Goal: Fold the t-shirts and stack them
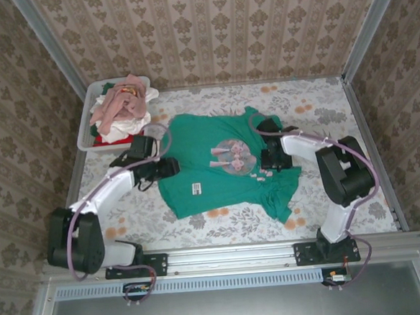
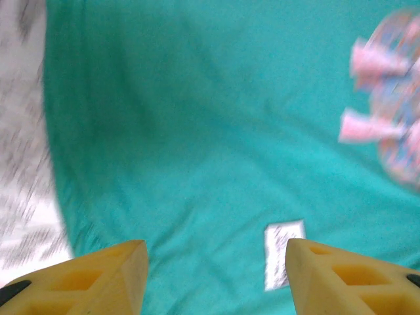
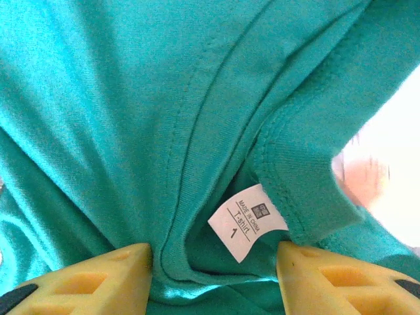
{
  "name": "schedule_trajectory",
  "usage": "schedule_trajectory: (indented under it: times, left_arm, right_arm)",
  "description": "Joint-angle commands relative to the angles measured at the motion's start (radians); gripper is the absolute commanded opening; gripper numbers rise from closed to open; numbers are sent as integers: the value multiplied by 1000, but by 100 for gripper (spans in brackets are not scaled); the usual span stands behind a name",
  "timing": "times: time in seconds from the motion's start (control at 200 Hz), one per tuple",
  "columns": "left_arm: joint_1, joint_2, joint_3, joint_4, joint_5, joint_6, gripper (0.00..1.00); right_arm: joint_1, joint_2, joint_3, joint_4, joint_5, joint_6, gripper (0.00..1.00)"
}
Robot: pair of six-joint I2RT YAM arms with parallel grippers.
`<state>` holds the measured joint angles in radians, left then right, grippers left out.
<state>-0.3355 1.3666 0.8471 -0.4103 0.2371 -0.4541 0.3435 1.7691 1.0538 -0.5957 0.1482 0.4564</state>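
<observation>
We see a white tub (image 1: 84, 135) at the far left corner of the table (image 1: 329, 106), with a pile (image 1: 123, 106) of pink, white and red shirts heaped in it, close beside the left gripper. Patterned walls close the table on three sides. Nothing else lies on the flowered table top between the tub and the arms.

The teal shirt (image 1: 194, 140) lies spread flat in the middle of the table, its collar toward the right arm and its hem toward the left. Its round print (image 1: 233, 154) faces up and a small white tag (image 1: 195, 188) sits near the hem.

The left gripper (image 1: 169, 167) is over the shirt's left part, near the hem edge. From its wrist we see its yellow fingers (image 2: 111, 275) spread wide above the cloth, the tag (image 2: 283, 252) just beside the right finger and the print (image 2: 394, 125) farther off; this view is blurred.

The right gripper (image 1: 271, 159) is at the neck, just right of the print. From its wrist we see its fingers (image 3: 98, 275) wide apart, with the collar (image 3: 295, 190) and its label (image 3: 246, 223) lying between them. We cannot tell whether the fingertips touch the cloth.
</observation>
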Motion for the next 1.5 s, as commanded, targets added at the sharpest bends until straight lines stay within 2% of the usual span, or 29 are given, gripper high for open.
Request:
schedule_trajectory:
  times: [0.0, 0.135, 0.255, 0.42, 0.575, 0.75, 0.915, 1.15, 1.275, 1.375, 1.495]
  left_arm:
    - [-36, 96, 122, 61, 33, 30, 59]
    - [-70, 198, 199, 76, 42, 40, 59]
    - [-83, 241, 193, 89, 42, 41, 59]
    - [-83, 257, 145, 125, 47, 24, 60]
    - [-91, 273, 136, 116, 38, 28, 61]
    - [-91, 282, 128, 106, 21, 37, 61]
    - [-91, 297, 122, 110, 22, 36, 61]
    - [-93, 304, 102, 112, 22, 35, 61]
    - [-91, 298, 98, 100, 12, 43, 61]
    - [-89, 299, 102, 98, 13, 45, 61]
    - [-88, 304, 116, 93, 12, 50, 61]
  right_arm:
    - [21, -73, -95, -59, 41, 76, 54]
    - [5, -145, -40, -87, -21, 36, 56]
    - [-26, -139, 166, -104, 24, -14, 56]
    - [-111, 114, 499, -45, 8, -25, 55]
    - [-156, 386, 825, -78, -30, -15, 55]
    - [-170, 579, 1047, -111, -76, -45, 55]
    - [-179, 675, 1119, -115, -120, -42, 53]
    - [-184, 781, 1201, -186, -147, -22, 41]
    - [-176, 769, 1197, -258, -96, -21, 42]
    - [-167, 735, 1174, -278, -50, -37, 50]
    - [-163, 712, 1155, -301, -12, -49, 47]
